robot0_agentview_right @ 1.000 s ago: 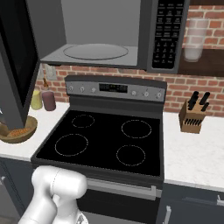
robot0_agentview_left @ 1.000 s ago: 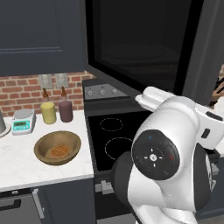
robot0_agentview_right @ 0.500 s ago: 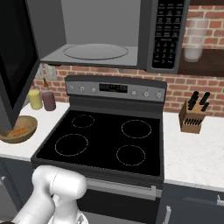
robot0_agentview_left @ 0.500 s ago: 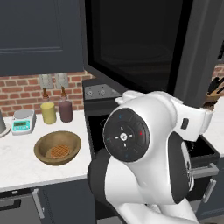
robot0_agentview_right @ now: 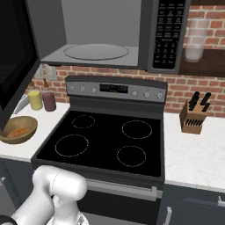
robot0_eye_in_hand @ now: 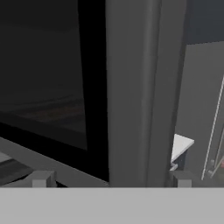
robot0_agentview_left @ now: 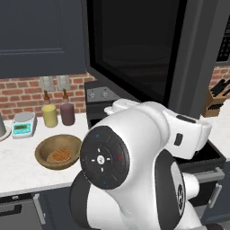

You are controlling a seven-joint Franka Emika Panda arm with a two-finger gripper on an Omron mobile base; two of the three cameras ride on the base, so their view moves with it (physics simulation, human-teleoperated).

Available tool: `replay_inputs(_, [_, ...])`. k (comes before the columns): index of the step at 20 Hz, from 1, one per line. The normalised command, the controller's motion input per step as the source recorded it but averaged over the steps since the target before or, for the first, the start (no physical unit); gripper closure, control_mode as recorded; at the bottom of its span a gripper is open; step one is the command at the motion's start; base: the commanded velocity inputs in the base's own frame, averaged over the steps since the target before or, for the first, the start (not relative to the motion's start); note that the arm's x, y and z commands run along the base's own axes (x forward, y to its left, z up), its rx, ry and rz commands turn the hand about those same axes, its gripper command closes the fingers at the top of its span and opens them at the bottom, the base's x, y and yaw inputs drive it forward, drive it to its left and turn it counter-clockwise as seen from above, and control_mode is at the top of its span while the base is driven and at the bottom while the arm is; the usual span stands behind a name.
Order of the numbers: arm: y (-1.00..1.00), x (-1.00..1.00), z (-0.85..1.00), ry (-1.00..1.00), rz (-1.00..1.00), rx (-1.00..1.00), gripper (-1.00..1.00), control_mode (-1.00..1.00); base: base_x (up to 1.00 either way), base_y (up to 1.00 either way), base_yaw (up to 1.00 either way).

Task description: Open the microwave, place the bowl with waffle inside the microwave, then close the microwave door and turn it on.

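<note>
Left base view: microwave door (robot0_agentview_left: pixel 134 49) swung wide open. Bowl (robot0_agentview_left: pixel 58 152) on the counter left of the stove, waffle (robot0_agentview_left: pixel 60 155) inside it.

Right base view: microwave (robot0_agentview_right: pixel 110 35) cavity exposed above stove (robot0_agentview_right: pixel 107 140); bowl at stove's left.

Hand view: gripper (robot0_eye_in_hand: pixel 111 179) spread, tips straddling the door's edge.
</note>
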Motion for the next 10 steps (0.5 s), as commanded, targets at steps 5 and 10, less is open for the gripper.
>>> replay_inputs(5, [0.16,-0.32,0.02,-0.11,-0.01,0.00,-1.00,-1.00,0.00,0.00,0.00])
replay_inputs(10, [0.10,-0.48,0.15,-0.03,0.00,0.00,-1.00,-1.00,0.00,0.00,0.00])
